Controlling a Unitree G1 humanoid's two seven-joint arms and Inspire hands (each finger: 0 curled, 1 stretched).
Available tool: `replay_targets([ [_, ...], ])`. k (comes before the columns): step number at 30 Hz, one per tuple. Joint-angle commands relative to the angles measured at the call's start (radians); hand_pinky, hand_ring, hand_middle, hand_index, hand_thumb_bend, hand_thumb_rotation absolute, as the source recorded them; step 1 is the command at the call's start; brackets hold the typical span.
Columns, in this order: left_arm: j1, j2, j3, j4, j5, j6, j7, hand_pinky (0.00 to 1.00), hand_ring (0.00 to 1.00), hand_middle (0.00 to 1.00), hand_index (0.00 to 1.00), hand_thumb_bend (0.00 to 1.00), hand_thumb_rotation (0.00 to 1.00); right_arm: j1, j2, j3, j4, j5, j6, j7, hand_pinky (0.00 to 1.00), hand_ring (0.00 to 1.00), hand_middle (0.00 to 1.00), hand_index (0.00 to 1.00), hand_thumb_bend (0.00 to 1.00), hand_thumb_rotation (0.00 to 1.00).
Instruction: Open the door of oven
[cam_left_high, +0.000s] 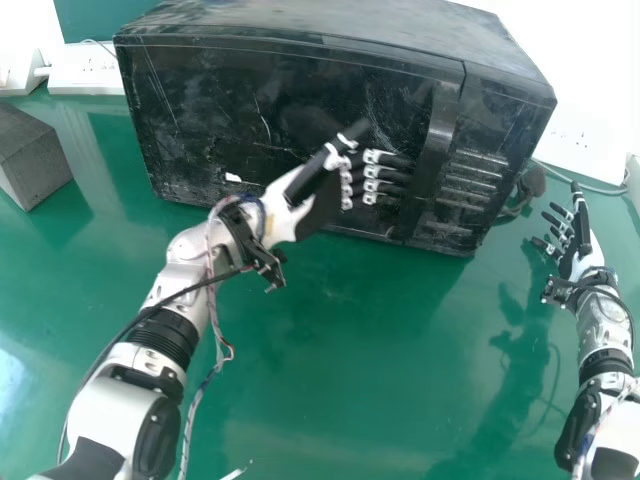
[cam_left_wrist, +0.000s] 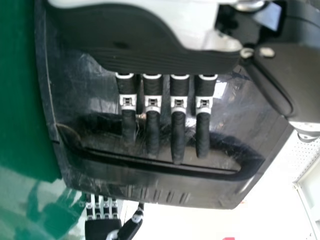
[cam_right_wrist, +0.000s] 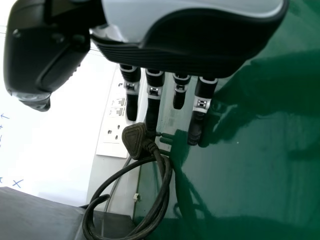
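At oven (cam_left_high: 260, 90) front: left hand (cam_left_high: 318, 207), straight-fingered, gripping nothing. Right of oven: right hand (cam_left_high: 587, 255), open, empty. Possible slip off handle (cam_left_high: 439, 125) from too shallow hooking.

The oven (cam_left_high: 280, 110) looks glossy, scratched black plastic or metal; the table (cam_left_high: 350, 350) smooth and shiny.

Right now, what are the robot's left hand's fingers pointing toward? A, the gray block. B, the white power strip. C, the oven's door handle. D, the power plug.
C: the left hand is in front of the oven door, with its straight fingers aimed at the upright door handle.
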Motion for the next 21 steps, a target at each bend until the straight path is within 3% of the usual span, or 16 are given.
replay_targets([
  [1, 0.013, -0.034, -0.024, -0.003, 0.016, 0.024, -0.001, 0.91, 1.0, 1.0, 1.0, 1.0, 0.94, 0.048, 0.045, 0.015, 0.04, -0.017, 0.055, 0.013, 0.67, 0.72, 0.81, 0.83, 0.86, 1.0],
  [9, 0.022, -0.053, -0.056, -0.055, 0.027, 0.069, -0.012, 0.92, 1.0, 1.0, 1.0, 1.0, 0.93, 0.049, 0.044, 0.011, 0.043, -0.017, 0.057, 0.017, 0.74, 0.76, 0.83, 0.84, 0.85, 1.0],
  [13, 0.035, -0.062, -0.069, -0.077, 0.032, 0.07, -0.011, 0.92, 1.0, 1.0, 1.0, 1.0, 0.94, 0.05, 0.044, 0.011, 0.044, -0.017, 0.057, 0.017, 0.68, 0.74, 0.81, 0.83, 0.87, 1.0],
  [17, 0.035, -0.071, -0.075, -0.077, 0.032, 0.065, -0.008, 0.92, 1.0, 1.0, 1.0, 0.99, 0.95, 0.048, 0.045, 0.011, 0.043, -0.016, 0.058, 0.02, 0.73, 0.75, 0.82, 0.84, 0.83, 1.0],
  [21, 0.028, -0.071, -0.074, -0.069, 0.032, 0.067, 0.004, 0.94, 1.0, 1.0, 1.0, 1.0, 0.94, 0.047, 0.048, 0.01, 0.043, -0.015, 0.056, 0.015, 0.71, 0.76, 0.81, 0.83, 0.85, 1.0],
])
